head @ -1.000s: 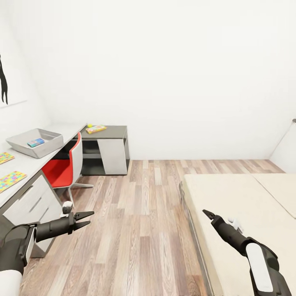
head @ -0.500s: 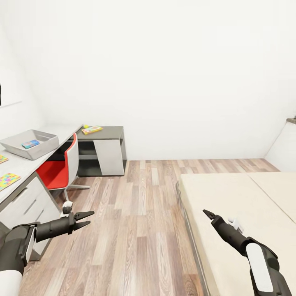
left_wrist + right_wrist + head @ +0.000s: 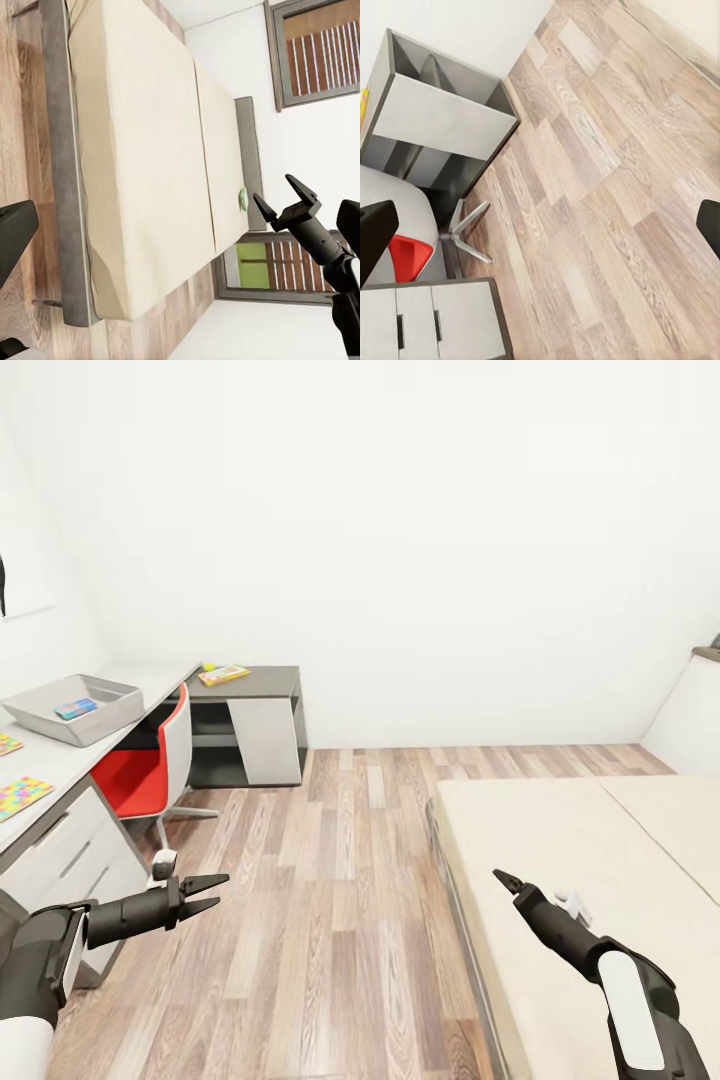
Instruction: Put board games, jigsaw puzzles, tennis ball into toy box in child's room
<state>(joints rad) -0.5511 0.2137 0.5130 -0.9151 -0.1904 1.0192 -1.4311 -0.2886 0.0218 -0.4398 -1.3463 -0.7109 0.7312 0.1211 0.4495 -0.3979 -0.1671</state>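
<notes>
The child's room has white walls and a wood-plank floor [image 3: 340,880]. The table [image 3: 60,760], pale grey on top with white drawers, runs along the wall at the robot's left side. On the table stands the grey toy box [image 3: 72,709], with a small blue board game [image 3: 75,709] lying inside it. Nearer the robot than the toy box, two multicolour jigsaw puzzles lie flat on the table, one [image 3: 22,796] close to the table's front edge and one [image 3: 8,744] between it and the toy box. A red chair [image 3: 150,770] is tucked against the table. Beyond the table's far end sits a low dark cabinet [image 3: 255,725] with a yellow board game [image 3: 224,675] on top and the tennis ball [image 3: 208,667] just beside it.

The bed [image 3: 570,860], with its cream mattress split by a seam, lies across the floor from the table.

The left gripper [image 3: 212,894] hangs over the floor beside the table with fingers spread and nothing between them. The right gripper [image 3: 503,880] hovers over the bed's near edge; its fingers are apart
</notes>
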